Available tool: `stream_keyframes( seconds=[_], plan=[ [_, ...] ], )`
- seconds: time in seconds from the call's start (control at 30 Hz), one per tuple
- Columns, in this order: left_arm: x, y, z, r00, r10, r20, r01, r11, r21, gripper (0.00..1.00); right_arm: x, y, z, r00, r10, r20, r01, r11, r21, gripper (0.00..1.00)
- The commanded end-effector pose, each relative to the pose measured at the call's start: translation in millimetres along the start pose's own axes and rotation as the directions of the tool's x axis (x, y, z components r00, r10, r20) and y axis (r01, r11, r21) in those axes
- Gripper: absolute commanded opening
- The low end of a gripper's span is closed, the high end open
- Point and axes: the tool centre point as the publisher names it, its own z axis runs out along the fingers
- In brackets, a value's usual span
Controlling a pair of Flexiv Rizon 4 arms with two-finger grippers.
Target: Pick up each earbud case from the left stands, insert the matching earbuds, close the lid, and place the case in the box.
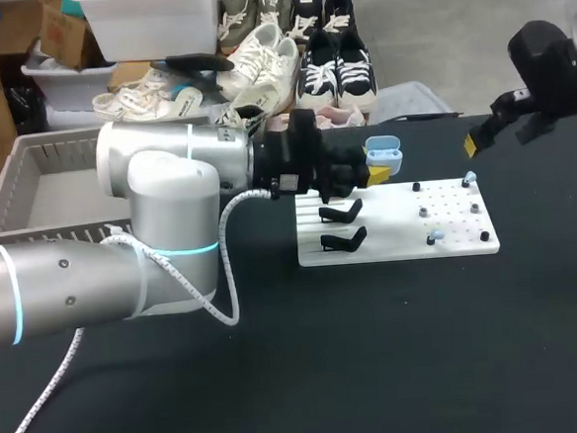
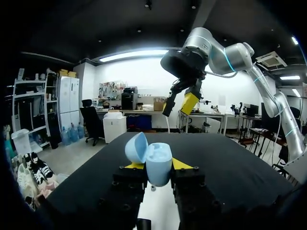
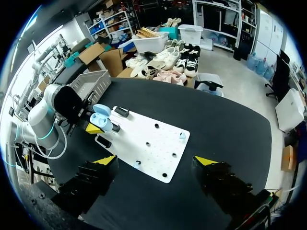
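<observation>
**Between left fingers: open case held, earbuds not yet loaded**

Left gripper [image 2: 157,166] is clenched on the light blue case [image 2: 159,165], with a yellow tip pressing each side. The lid [image 2: 136,146] is hinged open to one side. The case hangs well above the white board [image 1: 400,246], higher than the two black stands [image 1: 342,213].

Right gripper [image 3: 154,163] is released, fingers wide apart, holding nothing. It hangs high, well ahead of the left gripper across the board. Two small blue earbuds [image 1: 435,237] sit on pegs below it, well apart from the case.

The step in hand looks like presenting the case for loading.
- Hold the case steady with the opening facing the right gripper. Whether it is level now cannot be told.
- Keep the grip on the body only, so the lid and the pockets stay free.
- Right fingers should narrow before dropping, or they will knock neighbouring pegs.
- Take an earbud straight from above.

Edges and room:
- Stands and pegs under the left gripper are snag points, so stay clear when swinging.
- The grey box [image 1: 31,183] sits behind the left gripper beside its arm, at the table [image 1: 398,367] edge, so the return path is short.
- Bare table on the near side of the board gives room.
- The arms are well apart now, but they will probably crowd each other over the board.
</observation>
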Motion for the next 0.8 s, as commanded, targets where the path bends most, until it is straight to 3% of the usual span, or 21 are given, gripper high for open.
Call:
stream_keyframes(
  seconds=[0.03, 0.67, 0.8],
  plan=[
    [2.7, -2.9, 1, 1.000, 0.011, 0.011, -0.011, 1.000, -0.009, 0.00, 0, 0, -6, 1.000, 0.002, -0.004, -0.002, 1.000, 0.011, 1.00],
    [5.1, 5.1, 5, 1.000, 0.010, -0.011, -0.011, 0.999, -0.040, 0.00, -2, -9, 1, 1.000, -0.006, -0.022, 0.006, 1.000, 0.006, 1.00],
    [5.1, 5.1, 5, 1.000, 0.010, -0.011, -0.011, 0.999, -0.040, 0.00, -2, -11, 6, 0.994, -0.071, -0.087, 0.078, 0.994, 0.077, 1.00]
  ],
)
